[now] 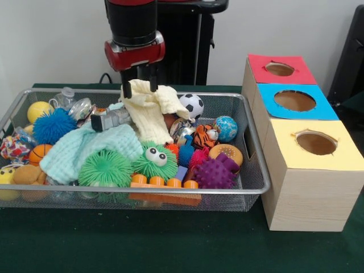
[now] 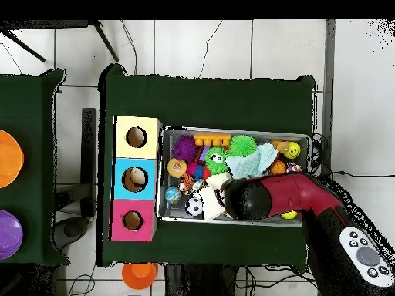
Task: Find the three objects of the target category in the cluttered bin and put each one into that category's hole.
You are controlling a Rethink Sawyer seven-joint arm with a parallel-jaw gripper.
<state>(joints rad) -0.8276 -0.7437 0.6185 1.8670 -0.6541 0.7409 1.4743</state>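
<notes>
The wire-mesh bin (image 1: 257,149) sits mid-table, full of toys; it also shows in the overhead view (image 2: 161,176). My gripper (image 1: 139,86) hangs over the bin's back middle, open over a pale yellow cloth (image 1: 149,111) that drapes down below it. The orange striped tiger (image 1: 203,136) lies right of the cloth, also seen from overhead (image 2: 187,183). A tan-brown plush (image 1: 27,174) lies at the front left corner, beside a yellow toy (image 1: 5,174) that is partly cut off. The red-topped hole (image 1: 279,69) is the far one on the wooden box, empty.
The blue-topped hole (image 1: 294,100) and the yellow-topped hole (image 1: 316,143) are nearer on the same box. The bin also holds a mint cloth (image 1: 85,149), a green googly-eyed ball (image 1: 154,161), spiky balls (image 1: 105,168), a soccer ball (image 1: 192,104) and an orange brick (image 1: 164,183).
</notes>
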